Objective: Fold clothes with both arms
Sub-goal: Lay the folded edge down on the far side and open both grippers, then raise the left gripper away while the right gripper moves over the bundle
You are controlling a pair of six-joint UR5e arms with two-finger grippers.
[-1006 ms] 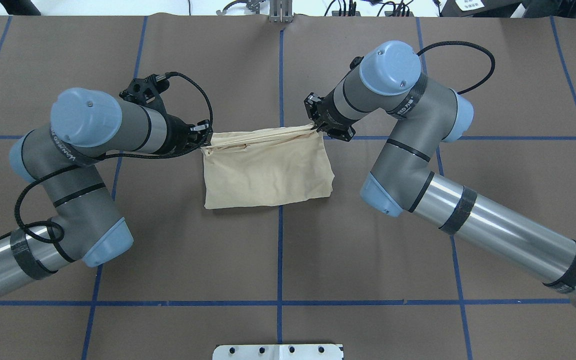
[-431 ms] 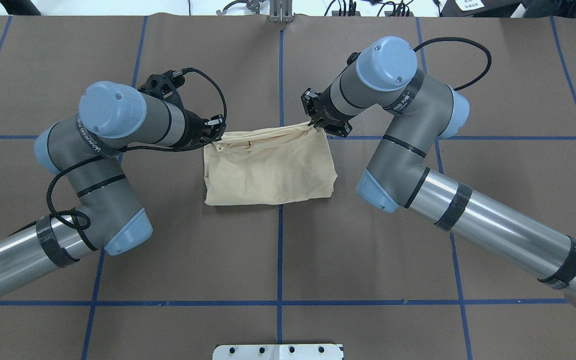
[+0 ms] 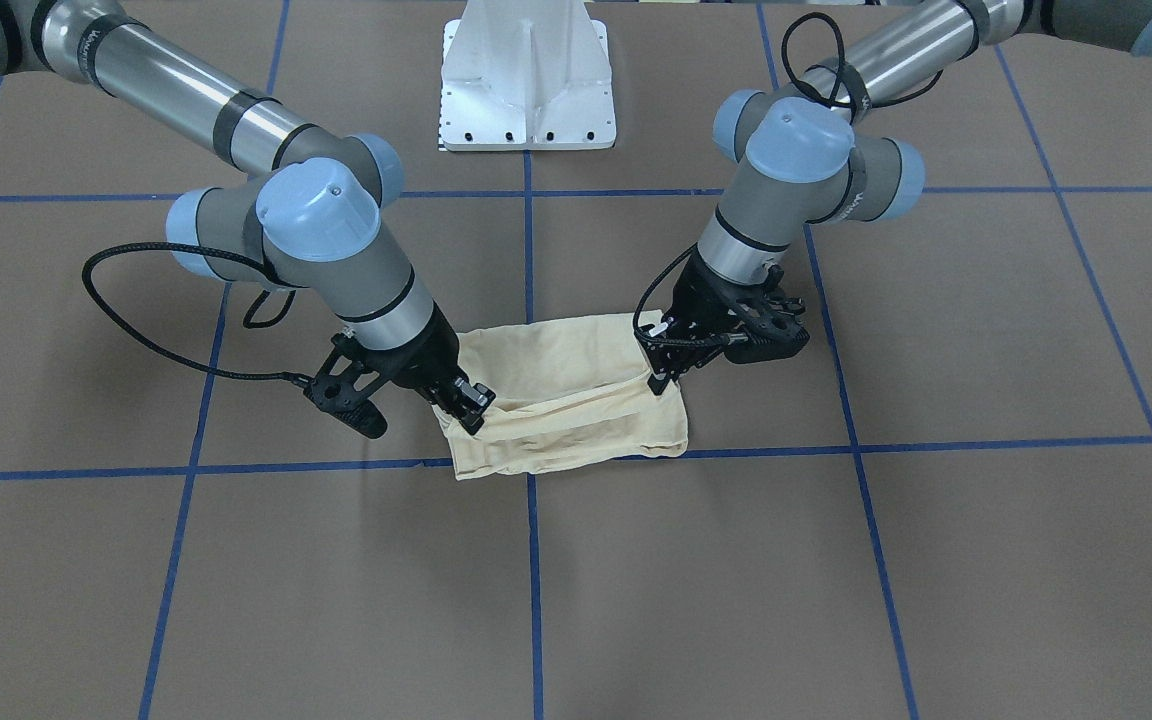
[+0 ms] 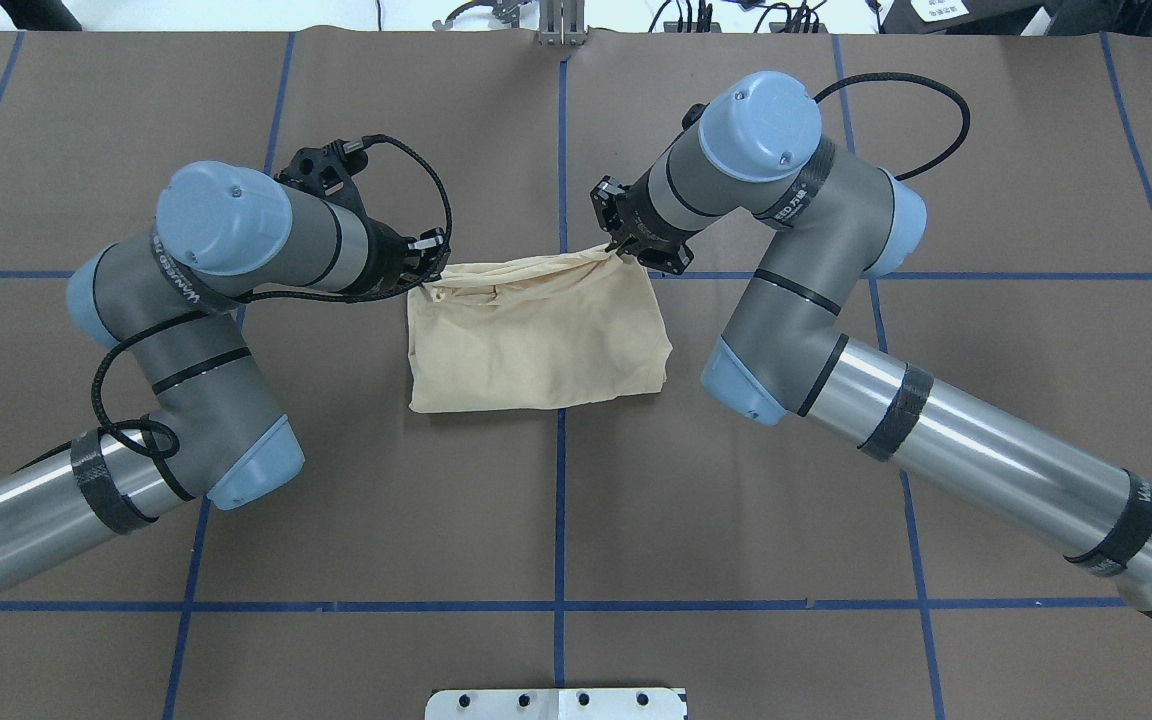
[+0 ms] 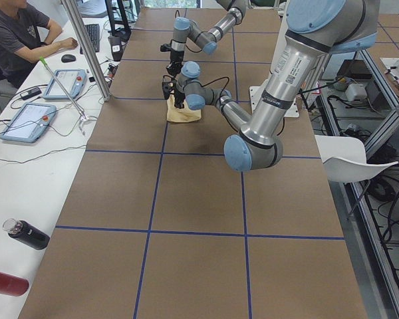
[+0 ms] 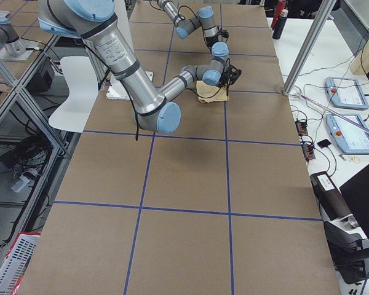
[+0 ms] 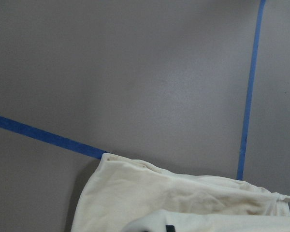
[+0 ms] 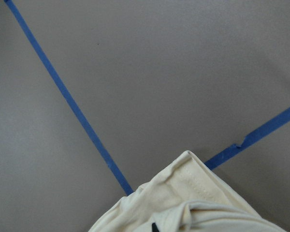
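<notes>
- Shirt (image 4: 536, 340): pale cream-yellow, folded to a rough rectangle, plain side up. Lying at the middle of the desk (image 4: 556, 520), astride the centre line of blue tape (image 4: 559, 500). Edge on the robot's side flat on the surface; far edge gathered and lifted into a stretched band between the two claws.
- Left claw (image 4: 426, 262): fingers pinched together on the shirt's far corner, at the left in the overhead view, with bunched cloth caught between them.
- Right claw (image 4: 624, 248): clamped on the opposite far corner, cloth drawn up there into a small peak.
- Left arm (image 4: 206, 250): elbow bent, wrist angled down toward the shirt, black cable looped over the wrist.
- Right arm (image 4: 816, 330): reaching in from the overhead view's right, wrist tilted down at the shirt's corner.
- Wrist views: cream cloth at the bottom edge, brown surface and blue tape beyond.
- White base (image 3: 526, 80): on the robot's side of the desk, well apart from the shirt.
- Person (image 5: 16, 33): seated at a white side table in the exterior left view.
</notes>
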